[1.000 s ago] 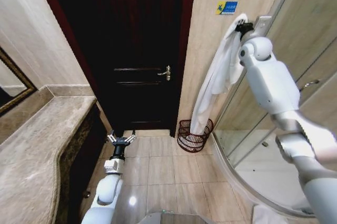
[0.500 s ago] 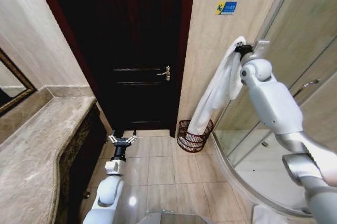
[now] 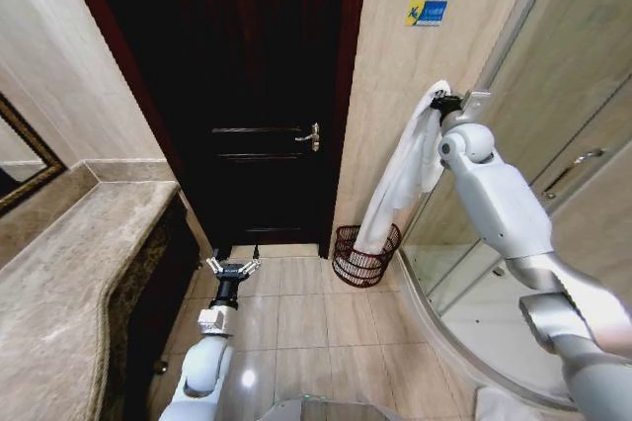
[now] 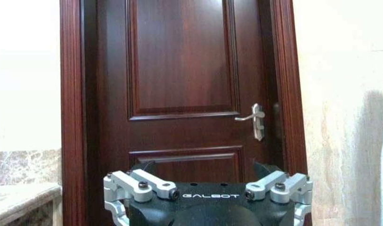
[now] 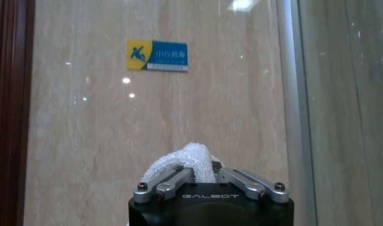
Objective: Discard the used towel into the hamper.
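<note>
Head view: your right gripper [image 3: 441, 103] is raised beside the tiled wall, fingers clamped on the top of the white towel [image 3: 400, 176]. The towel hangs straight down, its lower end reaching into the hamper [image 3: 362, 254], which stands on the floor tiles in the corner between the dark door [image 3: 259, 95] and the glass shower screen [image 3: 553, 125]. Your left gripper [image 3: 232, 270] is held at about counter height, fingers spread, holding nothing.

Left wrist view: fingers splayed apart, door and its handle [image 4: 255, 120] ahead.

Right wrist view: fingers pinched on a bunched towel tip [image 5: 190, 161], blue wall sign [image 5: 158, 55] above.
</note>
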Controlling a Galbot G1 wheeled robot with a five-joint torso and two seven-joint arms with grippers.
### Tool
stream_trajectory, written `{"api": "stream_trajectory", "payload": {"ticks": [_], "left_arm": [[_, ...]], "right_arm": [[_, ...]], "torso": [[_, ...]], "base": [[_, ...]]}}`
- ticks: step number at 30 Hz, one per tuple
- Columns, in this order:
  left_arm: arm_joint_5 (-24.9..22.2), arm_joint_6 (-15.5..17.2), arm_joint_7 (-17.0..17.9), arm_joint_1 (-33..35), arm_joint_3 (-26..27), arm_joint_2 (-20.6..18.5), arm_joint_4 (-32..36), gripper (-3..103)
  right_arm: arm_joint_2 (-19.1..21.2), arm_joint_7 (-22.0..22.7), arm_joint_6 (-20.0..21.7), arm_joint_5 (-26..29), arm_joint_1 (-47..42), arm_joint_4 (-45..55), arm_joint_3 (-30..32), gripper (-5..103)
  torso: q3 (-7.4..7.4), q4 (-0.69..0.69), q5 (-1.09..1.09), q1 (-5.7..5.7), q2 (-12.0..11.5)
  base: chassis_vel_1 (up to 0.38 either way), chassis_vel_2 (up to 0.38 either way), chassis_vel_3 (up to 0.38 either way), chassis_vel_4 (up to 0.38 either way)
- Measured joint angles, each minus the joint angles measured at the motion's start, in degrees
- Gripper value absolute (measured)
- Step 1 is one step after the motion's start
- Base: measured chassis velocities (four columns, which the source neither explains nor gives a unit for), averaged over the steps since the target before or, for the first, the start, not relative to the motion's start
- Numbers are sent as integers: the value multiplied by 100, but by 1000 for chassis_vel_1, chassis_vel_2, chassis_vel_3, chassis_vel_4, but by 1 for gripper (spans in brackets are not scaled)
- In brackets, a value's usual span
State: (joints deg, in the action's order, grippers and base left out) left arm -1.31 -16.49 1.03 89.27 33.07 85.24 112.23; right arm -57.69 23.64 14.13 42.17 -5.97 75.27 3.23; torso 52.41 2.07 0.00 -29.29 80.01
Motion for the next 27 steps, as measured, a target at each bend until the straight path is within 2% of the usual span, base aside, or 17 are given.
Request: {"api": "stream_trajectory", "payload": {"ticks": [9,14,18,27], "left_arm": [[74,-174,-54,183,24,113,53,100],[95,-235,-65,235,41,158,72,100],[97,-280,-119,238,43,180,95,100],[196,-366,-180,200,-4,281,17,100]], "right_arm": [[-259,-128,-182,-13,-112,-454,18,4],[-250,-96,-178,39,-408,-265,113,4],[-168,-123,-108,429,-839,58,321,4],[-45,-181,-135,421,-1075,260,404,4]], "torso": [[-198,2,0,162,-363],[-274,1,2,229,-505],[-376,0,-1,316,-689],[-526,1,0,443,-970]], "base": [[0,0,0,0],[0,0,0,0],[0,0,0,0],[0,0,0,0]]}}
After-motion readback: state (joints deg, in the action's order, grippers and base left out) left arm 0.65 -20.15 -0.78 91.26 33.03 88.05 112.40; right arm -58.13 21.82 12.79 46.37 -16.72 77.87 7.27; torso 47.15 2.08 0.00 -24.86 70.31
